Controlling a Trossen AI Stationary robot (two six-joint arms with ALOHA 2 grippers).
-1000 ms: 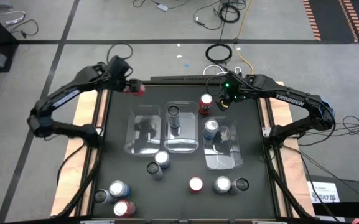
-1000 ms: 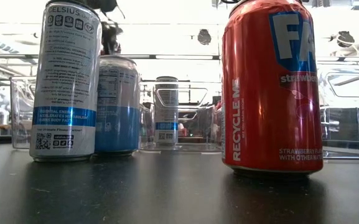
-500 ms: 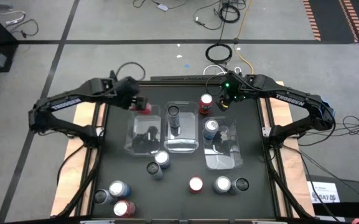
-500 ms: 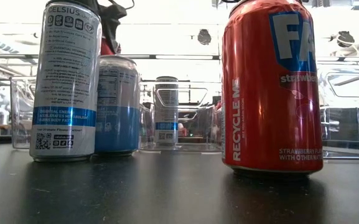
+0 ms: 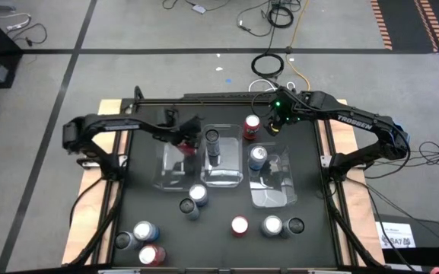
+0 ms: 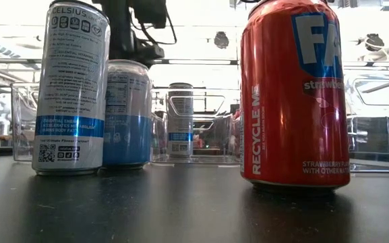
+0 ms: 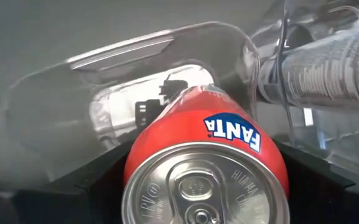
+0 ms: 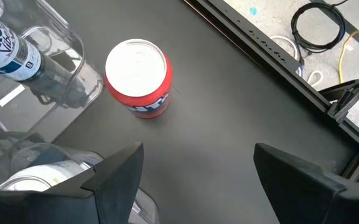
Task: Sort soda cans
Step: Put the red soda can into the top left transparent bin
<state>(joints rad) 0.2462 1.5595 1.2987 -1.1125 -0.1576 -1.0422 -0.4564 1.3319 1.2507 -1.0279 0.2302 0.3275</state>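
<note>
Left gripper [image 5: 186,142] clamped around a red Fanta can [image 7: 207,163], carried upright over the leftmost clear bin [image 5: 166,173], presumably to start a red group there. Right gripper [image 5: 274,125] spread wide and empty, poised above the bench [image 5: 227,205] near an upright red can [image 8: 138,77], likely next. Grip and brand plain only from the left wrist. Other cans scattered at the near edge plain from above.

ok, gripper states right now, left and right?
Left gripper: shut on the red Fanta metal can, over the left clear plastic bin.
Right gripper: open, holding nothing.
</note>
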